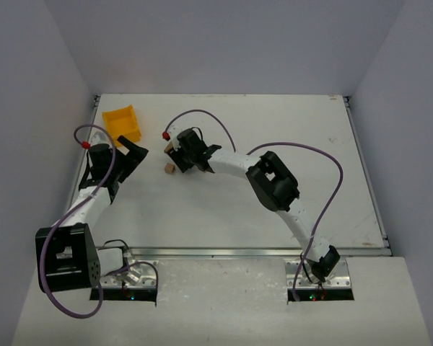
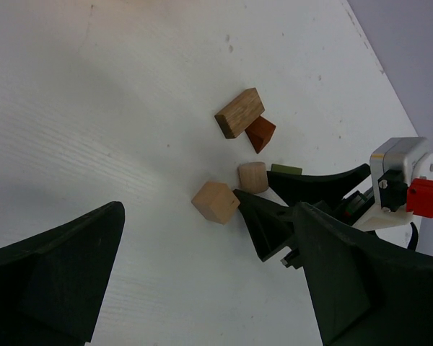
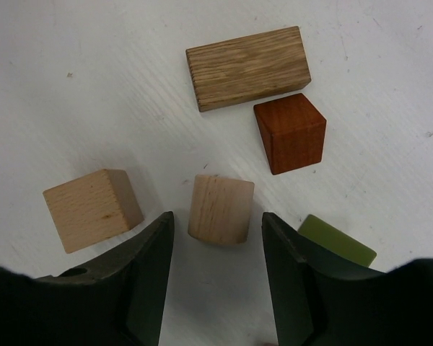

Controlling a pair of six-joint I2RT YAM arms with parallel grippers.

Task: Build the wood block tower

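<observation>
Several small wood blocks lie loose on the white table, none resting on another, so no wood block tower shows. They are an oak slab (image 3: 247, 67), a dark red cube (image 3: 290, 133), a tan cube (image 3: 92, 209), a tan cylinder (image 3: 220, 209) and an olive-green piece (image 3: 338, 241). My right gripper (image 3: 216, 241) is open and straddles the cylinder, with a gap on each side. The green piece lies partly hidden behind its right finger (image 3: 292, 274). My left gripper (image 2: 209, 241) is wide open just left of the blocks, with nothing between its fingers. It points at the tan cube (image 2: 215, 201).
A yellow plastic bin (image 1: 123, 124) stands at the back left, close behind the left gripper (image 1: 133, 155). The right arm (image 1: 274, 180) reaches across the table's middle to the blocks (image 1: 170, 169). The two grippers are close together. White walls enclose the table.
</observation>
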